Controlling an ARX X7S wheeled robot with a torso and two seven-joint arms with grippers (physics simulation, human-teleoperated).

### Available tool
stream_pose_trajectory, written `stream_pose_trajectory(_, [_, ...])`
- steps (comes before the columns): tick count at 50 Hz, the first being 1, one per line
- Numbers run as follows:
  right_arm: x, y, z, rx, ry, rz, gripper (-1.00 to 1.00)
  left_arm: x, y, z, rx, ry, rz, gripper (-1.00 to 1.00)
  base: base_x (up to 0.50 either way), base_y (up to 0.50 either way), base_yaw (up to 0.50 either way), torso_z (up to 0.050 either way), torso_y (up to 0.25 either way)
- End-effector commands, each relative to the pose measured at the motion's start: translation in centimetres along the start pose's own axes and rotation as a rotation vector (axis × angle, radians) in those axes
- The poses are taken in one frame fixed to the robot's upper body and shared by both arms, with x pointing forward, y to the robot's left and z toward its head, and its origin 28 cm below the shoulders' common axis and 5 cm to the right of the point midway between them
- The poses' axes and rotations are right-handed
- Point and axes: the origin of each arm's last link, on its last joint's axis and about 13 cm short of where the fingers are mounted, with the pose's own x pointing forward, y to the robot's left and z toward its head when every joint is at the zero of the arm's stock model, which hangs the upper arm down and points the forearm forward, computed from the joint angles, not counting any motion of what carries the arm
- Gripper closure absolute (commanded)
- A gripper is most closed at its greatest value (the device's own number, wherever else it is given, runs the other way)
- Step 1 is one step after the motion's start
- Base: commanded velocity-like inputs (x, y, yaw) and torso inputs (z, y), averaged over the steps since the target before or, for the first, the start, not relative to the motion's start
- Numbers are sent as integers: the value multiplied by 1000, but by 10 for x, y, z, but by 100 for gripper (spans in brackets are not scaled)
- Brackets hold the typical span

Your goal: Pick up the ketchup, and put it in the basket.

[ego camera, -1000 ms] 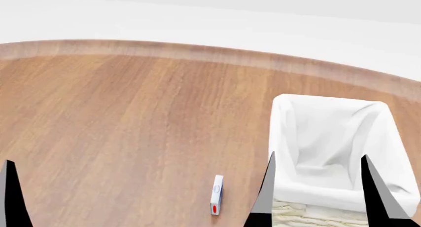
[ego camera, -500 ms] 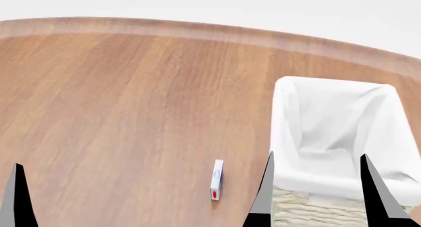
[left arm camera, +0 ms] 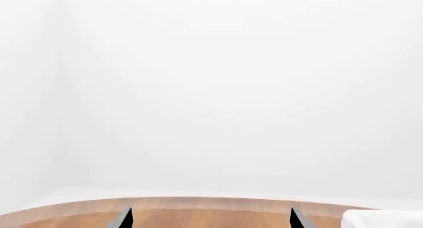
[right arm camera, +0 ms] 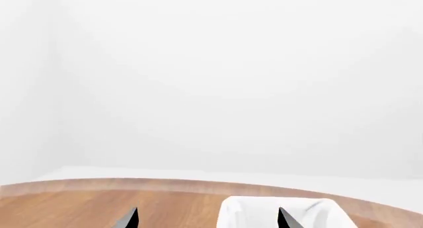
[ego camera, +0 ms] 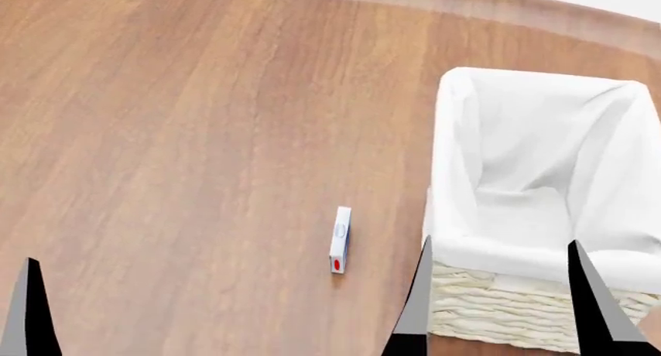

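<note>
Worktop [ego camera: 186, 124] of brown wood fills most of the head view, with a curved far edge. Near its right side stands the basket [ego camera: 516, 313], cream wicker with a white cloth liner folded over the rim. Only the liner shows inside it. Just left of the basket, apart from it, a small white item with a red spot and blue marking lies flat on the wood.

The ketchup bottle cannot be made out for certain in any of the three views, so its place cannot be told.

The right claw [ego camera: 498, 306] shows as two dark pointed fingertips at the bottom of the head view, set wide apart, over the near end of the basket, with nothing between them. Of the left claw [left arm camera: 210, 219], only one fingertip shows at the bottom left corner of the head view. Its wrist view shows both tips spread wide, empty, above the worktop's far edge and a plain white wall [left arm camera: 225, 89].
</note>
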Motion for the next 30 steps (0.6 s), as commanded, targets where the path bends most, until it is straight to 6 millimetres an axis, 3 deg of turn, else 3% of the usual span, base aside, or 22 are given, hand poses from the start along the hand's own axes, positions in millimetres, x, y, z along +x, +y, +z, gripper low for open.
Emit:
stream_pose_trajectory(1, [0,0,0,0,-1,-1,-100,1,0,0,-12,5,4,-100,0,0,0,0,0])
stream_pose_trajectory(16, [0,-1,0,-1,1,-3,-100,6,19,-9,-70,40,229,-100,0,0,0,0,0])
stream_pose_trajectory(30, [0,0,-1,-2,4,-4,-100,0,40,-30,-183,65,493,-100,0,0,0,0,0])
